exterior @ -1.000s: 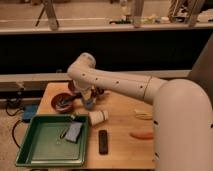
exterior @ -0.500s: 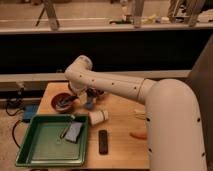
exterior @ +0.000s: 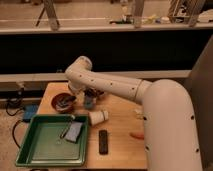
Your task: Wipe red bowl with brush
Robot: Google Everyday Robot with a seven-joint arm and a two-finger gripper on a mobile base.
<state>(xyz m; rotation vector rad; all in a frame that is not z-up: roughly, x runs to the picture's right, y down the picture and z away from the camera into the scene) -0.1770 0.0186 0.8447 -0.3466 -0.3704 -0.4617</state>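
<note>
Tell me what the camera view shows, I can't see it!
A white robot arm bends down over a wooden table, its claw by the red bowl. A blue cup stands beside the bowl, and a green tray with a sponge sits in front.

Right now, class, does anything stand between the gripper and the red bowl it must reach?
Nothing visible does. The gripper hangs low under the bend of the arm, just right of the red bowl in the picture, with no object between them. The blue cup stands close by the gripper, seemingly off that path.
</note>
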